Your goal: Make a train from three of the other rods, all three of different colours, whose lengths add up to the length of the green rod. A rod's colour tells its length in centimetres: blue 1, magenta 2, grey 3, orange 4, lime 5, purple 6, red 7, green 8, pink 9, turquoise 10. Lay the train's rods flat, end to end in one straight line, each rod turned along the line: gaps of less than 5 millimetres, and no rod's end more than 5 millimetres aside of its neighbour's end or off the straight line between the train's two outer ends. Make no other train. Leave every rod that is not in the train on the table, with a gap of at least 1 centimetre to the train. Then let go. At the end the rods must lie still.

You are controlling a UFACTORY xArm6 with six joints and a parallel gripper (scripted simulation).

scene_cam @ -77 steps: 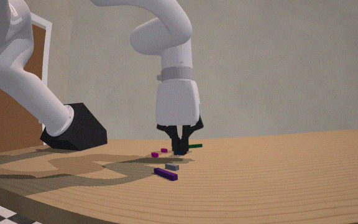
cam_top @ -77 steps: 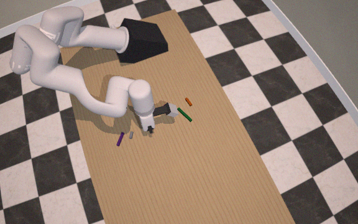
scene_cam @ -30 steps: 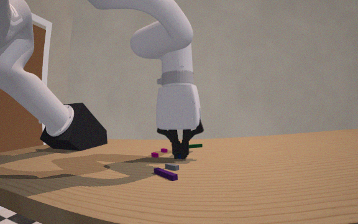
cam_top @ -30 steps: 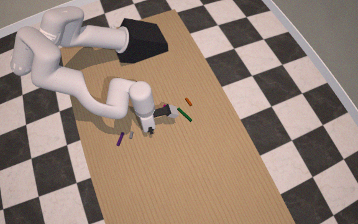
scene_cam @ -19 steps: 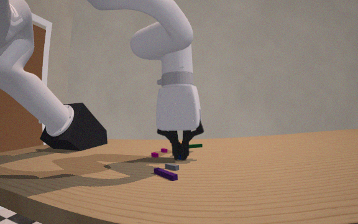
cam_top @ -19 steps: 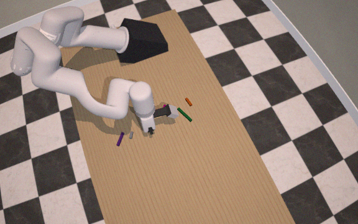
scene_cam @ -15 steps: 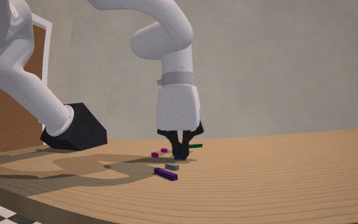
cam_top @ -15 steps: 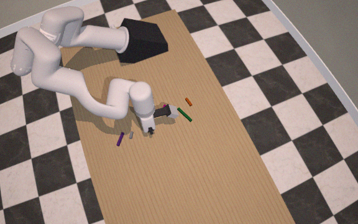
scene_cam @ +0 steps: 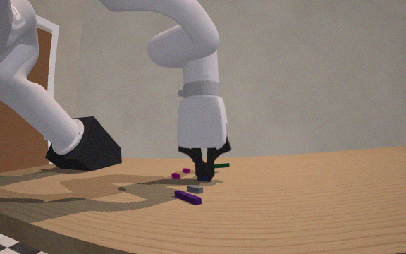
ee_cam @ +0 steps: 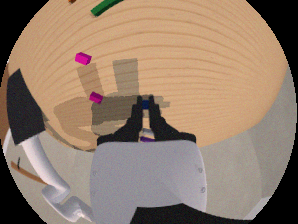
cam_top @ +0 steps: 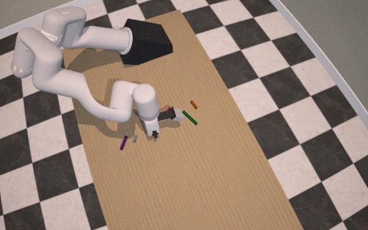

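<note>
Two rods [cam_top: 124,142] lie side by side on the table [cam_top: 203,179], left of the hand [cam_top: 154,134].

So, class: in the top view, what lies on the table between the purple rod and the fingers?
The grey rod lies there, beside the purple rod and left of the fingers; the top view shows it.

A small blue rod [scene_cam: 204,178] sits pinched low over the table near the grey rod [scene_cam: 194,189].
</note>
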